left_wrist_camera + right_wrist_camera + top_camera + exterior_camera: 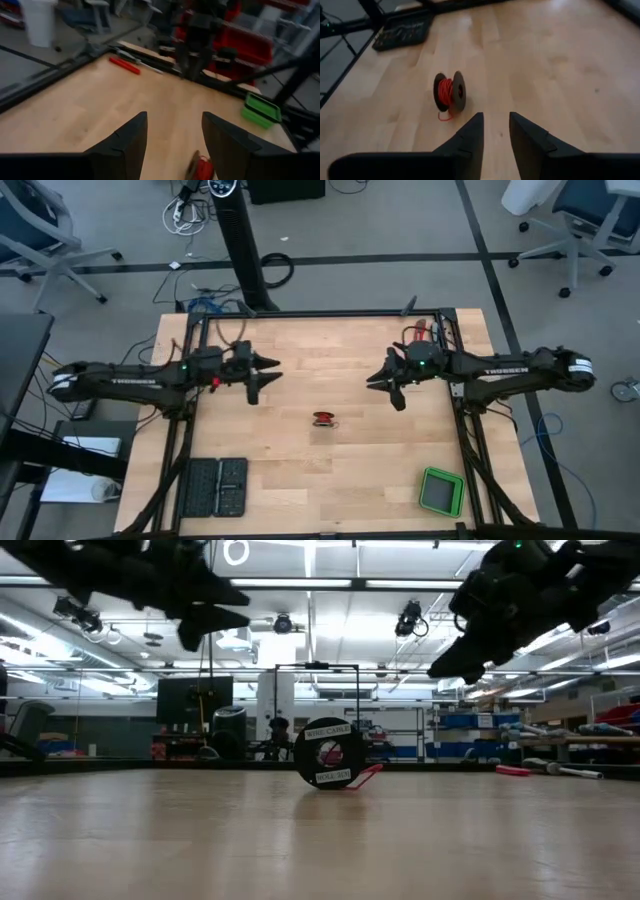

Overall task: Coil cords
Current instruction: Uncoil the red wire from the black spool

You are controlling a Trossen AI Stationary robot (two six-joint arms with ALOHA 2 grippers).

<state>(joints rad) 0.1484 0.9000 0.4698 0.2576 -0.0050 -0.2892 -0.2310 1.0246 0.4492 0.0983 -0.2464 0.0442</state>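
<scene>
Small black spool of thin red wire [324,418] stands alone mid wooden bench [330,480]; green plastic box [441,491] at corner; left claw [256,388] & right claw [399,394] both open, empty, raised

A grey floor [400,220] crossed by dark lines surrounded the wooden bench [330,480]. Office chairs [575,220] stood at the far corners, and loose cables [190,215] lay beside a black post [240,250]. Long ceiling lights [330,584] ran overhead, above blue storage shelves [470,735].
</scene>
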